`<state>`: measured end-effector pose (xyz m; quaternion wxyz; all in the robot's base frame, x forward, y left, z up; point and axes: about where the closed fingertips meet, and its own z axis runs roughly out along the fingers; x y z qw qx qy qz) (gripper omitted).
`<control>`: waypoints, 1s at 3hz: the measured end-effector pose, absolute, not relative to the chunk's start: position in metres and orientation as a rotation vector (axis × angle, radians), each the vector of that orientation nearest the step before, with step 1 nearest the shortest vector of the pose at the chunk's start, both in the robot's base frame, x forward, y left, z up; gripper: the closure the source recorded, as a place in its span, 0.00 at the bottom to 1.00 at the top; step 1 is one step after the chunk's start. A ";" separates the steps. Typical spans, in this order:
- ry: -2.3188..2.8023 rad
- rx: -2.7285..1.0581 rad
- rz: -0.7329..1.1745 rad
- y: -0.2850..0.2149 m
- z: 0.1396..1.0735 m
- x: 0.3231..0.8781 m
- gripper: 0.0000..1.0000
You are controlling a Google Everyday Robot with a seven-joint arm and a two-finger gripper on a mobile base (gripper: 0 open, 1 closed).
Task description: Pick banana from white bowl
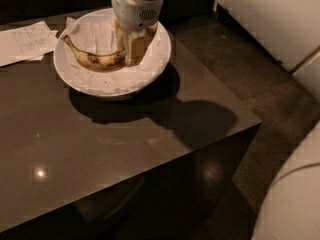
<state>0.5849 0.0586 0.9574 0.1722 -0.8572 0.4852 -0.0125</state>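
Observation:
The white bowl (90,81) stands at the far left part of the dark table, lined with crumpled white paper. The banana (92,59), yellow with brown spots, is held in my gripper, lifted off the bowl's bottom, stem toward the upper left. My gripper (133,48) reaches straight down over the bowl and holds the banana around its middle. The gripper's white wrist hides part of the banana's middle and part of the bowl's far rim.
Flat white paper sheets with writing (25,41) lie left of the bowl at the table's edge. The glossy dark table (115,149) ends near its right corner above brown carpet (260,79). White robot arm segments (295,204) fill the right side.

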 end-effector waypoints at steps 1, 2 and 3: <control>1.472 -2.389 0.053 0.054 0.964 0.564 1.00; 1.567 -2.307 0.133 0.045 0.965 0.538 1.00; 1.662 -2.230 0.169 0.035 0.965 0.510 1.00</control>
